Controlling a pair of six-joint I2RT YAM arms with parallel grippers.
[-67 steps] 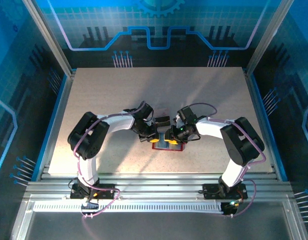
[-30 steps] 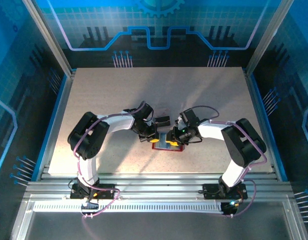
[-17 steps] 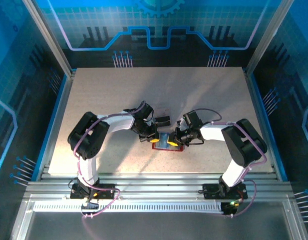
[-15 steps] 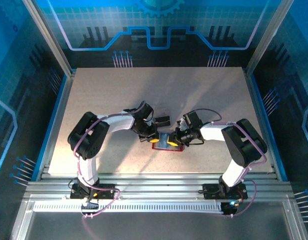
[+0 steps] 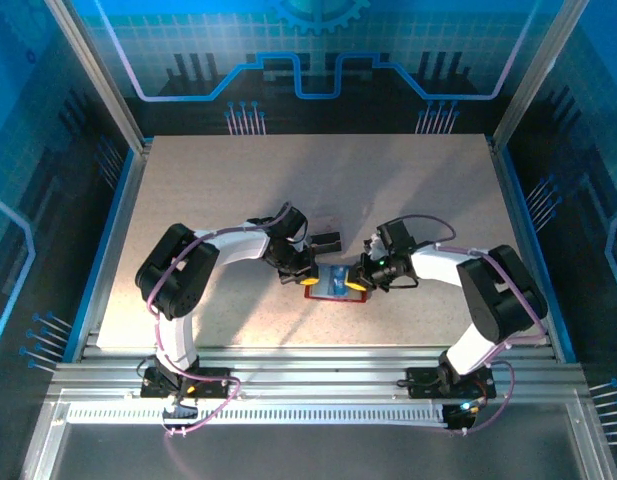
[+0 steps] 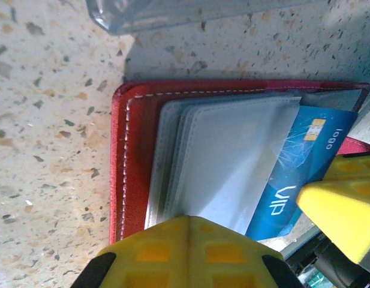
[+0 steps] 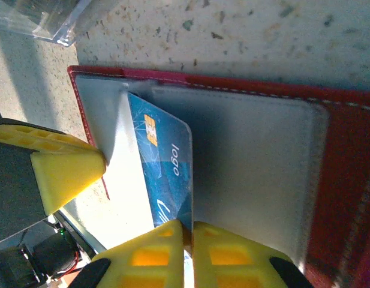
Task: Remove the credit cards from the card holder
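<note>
- Card holder (image 5: 334, 291) lies opened flat on the speckled table (image 5: 388, 190), near the front edge and midway between the two arms. The left wrist view shows its red border (image 6: 134, 156) and pale grey pockets facing up.
- Clear tray (image 7: 35, 21) sits on the table just beyond the holder, apart from it.
- Blue card (image 7: 167, 174) sticks out sideways from under the grey pocket. Its chip and printed end are exposed (image 6: 298, 174), but one long edge is still tucked in.
- Right gripper (image 7: 187, 240) was partly open a second ago. It has now closed almost completely on the free end of the blue card, pinching it edge-on. In the overhead view the right gripper (image 5: 356, 287) and its arm have shifted to the right since then, and more blue shows.
- Left gripper (image 6: 186, 252) is fully closed with its yellow fingers together. They rest against the grey pocket on the holder's other side and seem to pin it down. Whether they pinch any flap is unclear.
- Judgement: the grip on the first card is made and the pull has begun. The card is not yet free, and any other cards remain inside.
</note>
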